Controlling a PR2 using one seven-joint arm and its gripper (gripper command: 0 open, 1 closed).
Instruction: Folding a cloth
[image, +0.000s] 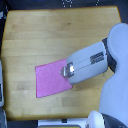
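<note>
While we looked down at the scene from above, we saw the robot's white body (117, 107) closest to us, at the bottom of the exterior view's right. It was big and round and blurry.

Next came the wooden table (30, 32). It filled most of the picture, and its top was light brown with faint lines running across it.

On the table lay the cloth (50, 79). It was pink and flat, and it had about four sides. It sat a bit below the middle of the table, and it was turned a little, so its edges did not line up with the table's edges. It was small next to the table.

From the exterior view's right, the arm (92, 62) reached over the table. It was thick and white and grey. Its gripper (66, 71) was at the cloth's right edge, near the upper right corner. It seemed to touch the cloth there, but the picture was too fuzzy for us to be sure. We could not tell if its fingers were spread or pressed together.

Farther back, the table's far half was plain wood.
</note>
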